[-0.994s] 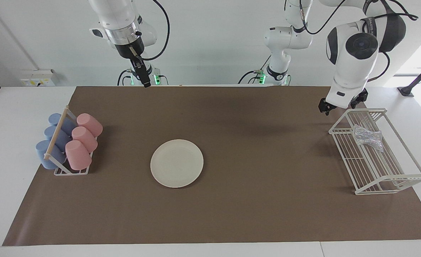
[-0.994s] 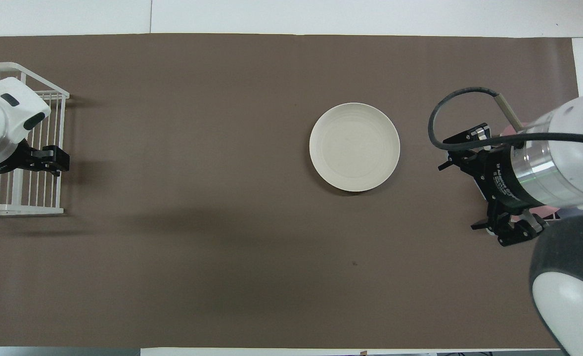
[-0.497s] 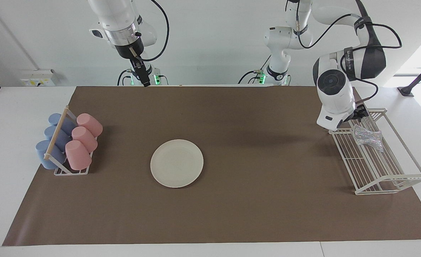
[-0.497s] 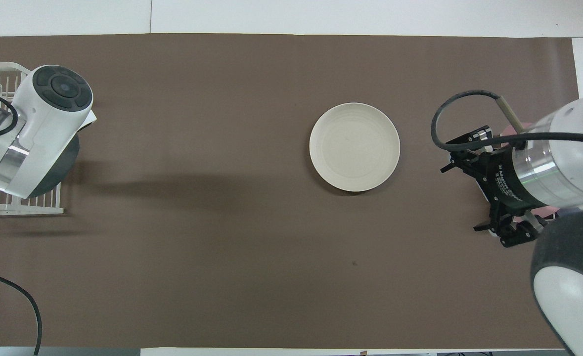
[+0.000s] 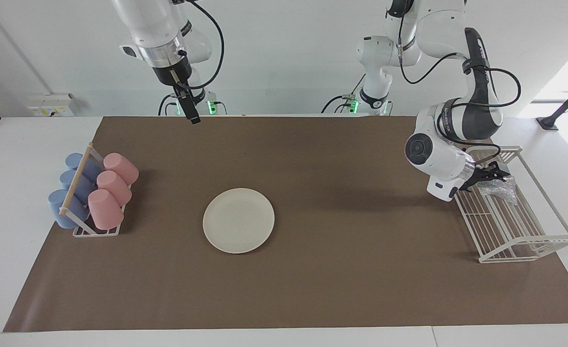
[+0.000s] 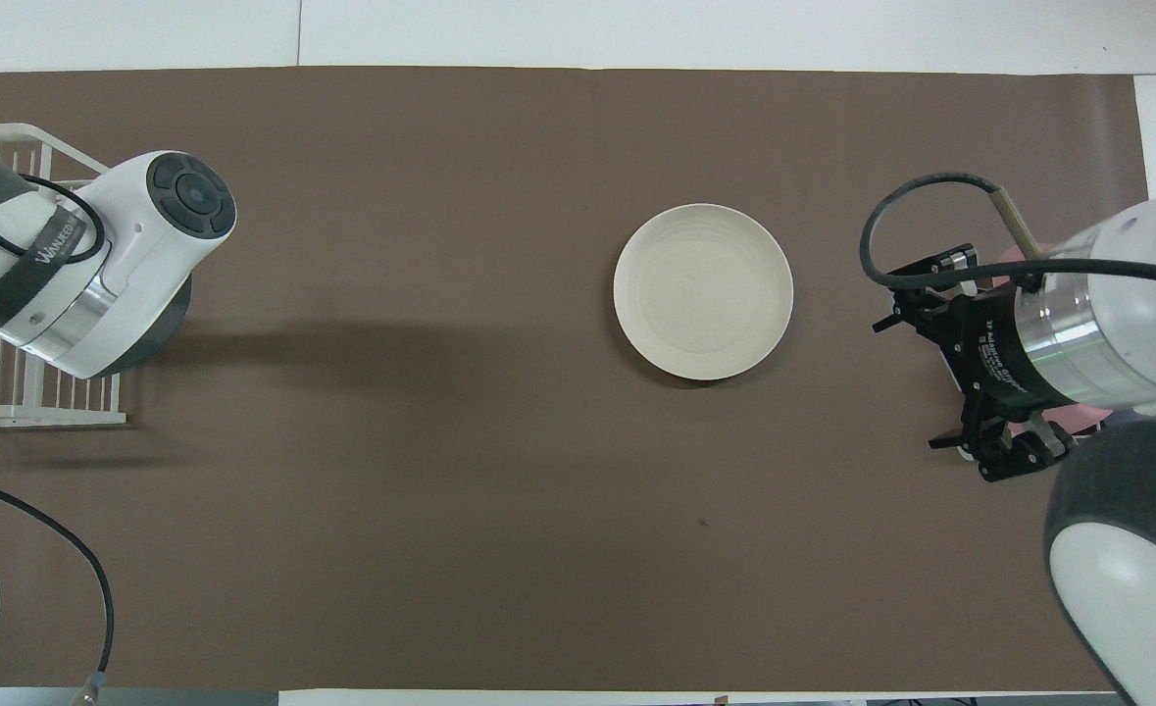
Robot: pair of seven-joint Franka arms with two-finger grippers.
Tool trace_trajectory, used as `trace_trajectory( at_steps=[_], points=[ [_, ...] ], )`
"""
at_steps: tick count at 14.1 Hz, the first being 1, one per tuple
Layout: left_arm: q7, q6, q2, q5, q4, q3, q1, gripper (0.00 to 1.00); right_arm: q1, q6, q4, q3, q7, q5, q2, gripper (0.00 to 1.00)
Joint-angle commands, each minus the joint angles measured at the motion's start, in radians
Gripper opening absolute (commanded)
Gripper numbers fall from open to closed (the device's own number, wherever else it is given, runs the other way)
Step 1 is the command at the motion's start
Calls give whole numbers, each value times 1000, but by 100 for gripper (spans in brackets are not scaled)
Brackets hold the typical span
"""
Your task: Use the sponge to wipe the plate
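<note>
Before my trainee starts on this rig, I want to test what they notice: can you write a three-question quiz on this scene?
1. True or false: the sponge already lies on the plate.
2. Which claw is at the sponge? A. left claw B. right claw
3. Fill in: the sponge lies in the white wire ____.

Key
1. False. The sponge is in the rack at the left arm's end of the table; the plate sits bare on the brown mat.
2. A. The left claw is open at the sponge; the right claw waits open, raised over the cup rack's end of the mat.
3. rack
</note>
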Motion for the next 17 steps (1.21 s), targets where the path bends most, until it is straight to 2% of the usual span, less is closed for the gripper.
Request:
trace_trajectory(
  at_steps=[1,5,6,7,9,11,17],
  points=[
    [-14,30,6,21,18,7,3,95,-4,45,-42,5,59,28,-30,100],
    [-63,34,4,53,3,6,3,88,51,10,-24,16,205,26,-13,100],
    [-74,46,4,53,1,6,4,84,64,4,-15,16,225,26,-7,100],
    [-76,54,4,53,1,6,7,76,87,4,-1,16,262,28,4,100],
    [-95,56,4,52,1,6,9,43,111,10,18,16,343,26,18,100],
    [-120,57,4,52,1,6,19,1,128,21,13,16,371,17,19,100],
    [-106,50,-1,33,27,6,23,0,182,28,21,16,459,26,36,100]
  ],
)
